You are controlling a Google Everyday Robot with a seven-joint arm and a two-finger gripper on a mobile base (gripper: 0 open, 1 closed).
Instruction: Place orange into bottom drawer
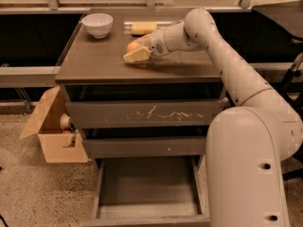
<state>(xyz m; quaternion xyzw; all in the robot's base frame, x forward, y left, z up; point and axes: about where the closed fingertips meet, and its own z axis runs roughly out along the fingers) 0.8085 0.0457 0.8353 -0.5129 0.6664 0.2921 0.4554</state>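
Note:
The orange (132, 46) rests on the brown cabinet top (104, 63), slightly left of its middle. My gripper (134, 51) is at the orange, reaching in from the right, with its pale tip low on the near side of the fruit and touching or nearly touching it. The bottom drawer (147, 186) is pulled out at floor level below the cabinet; its flat grey floor holds nothing.
A white bowl (98, 24) stands at the back left of the top. A pale yellow oblong object (144, 28) lies behind the gripper. The scratched top drawer front (147, 113) and the middle drawer front (151, 147) are closed. An open cardboard box (52, 136) sits on the floor to the left.

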